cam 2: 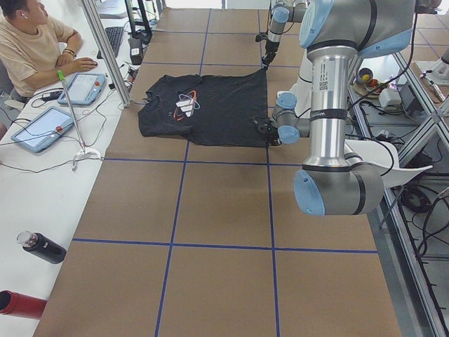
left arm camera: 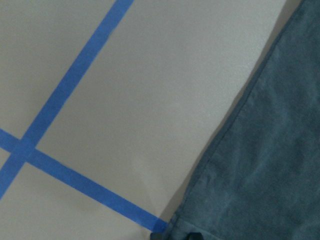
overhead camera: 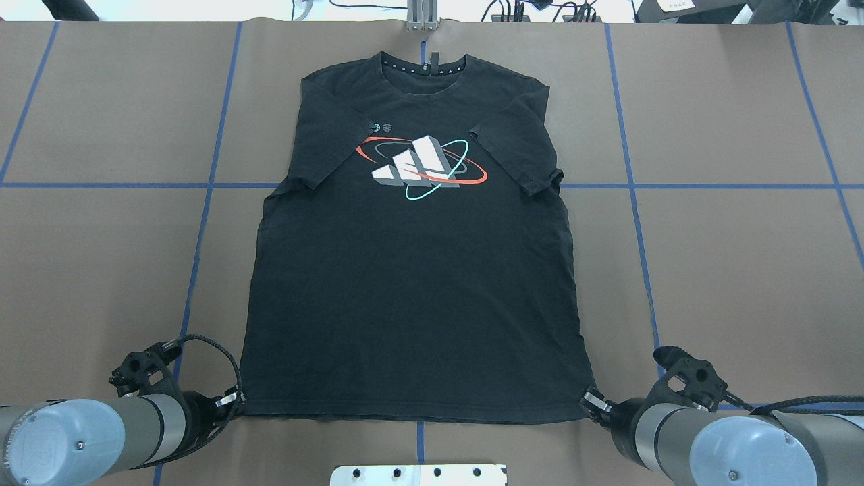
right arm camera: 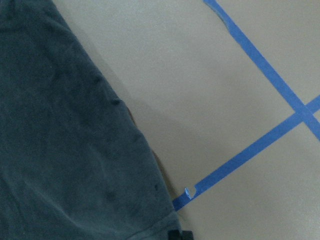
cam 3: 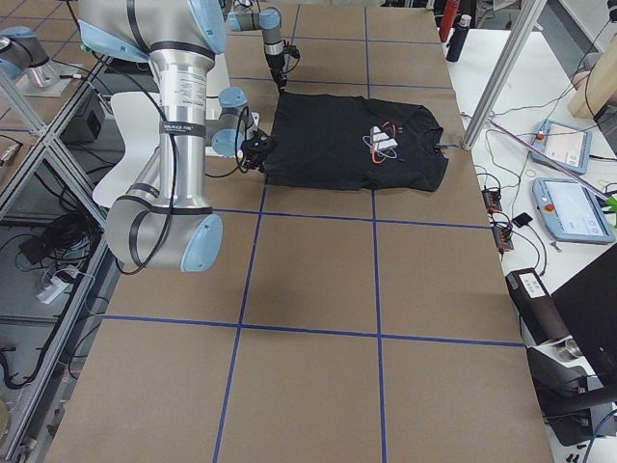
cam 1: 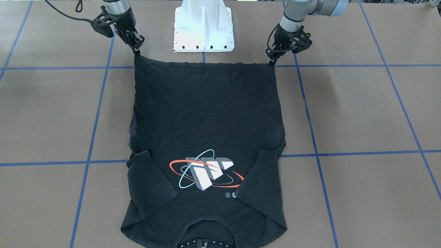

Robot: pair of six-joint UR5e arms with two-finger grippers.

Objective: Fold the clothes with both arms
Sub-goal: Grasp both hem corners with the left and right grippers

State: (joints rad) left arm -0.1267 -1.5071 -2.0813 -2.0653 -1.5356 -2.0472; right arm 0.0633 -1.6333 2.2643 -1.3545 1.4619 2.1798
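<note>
Now: T-shirt [cam 1: 206, 113] flat, one hem corner pinched in closed right claw, left claw closing at the other.

The T-shirt [overhead camera: 412, 297] lies flat on the surface [overhead camera: 729, 256], spread between the two sets of fingers. The left fingers [overhead camera: 227, 402] meet one hem corner and the right fingers [overhead camera: 592, 398] the other, and the hem runs straight from one to the other. Beyond the fingers, away from the robot, lie the chest print [overhead camera: 422, 169] and then the collar [overhead camera: 422, 67], with both sleeves folded in beside the print. The pedestal base [overhead camera: 418, 474] sits behind the hem, midway between the fingers.
</note>
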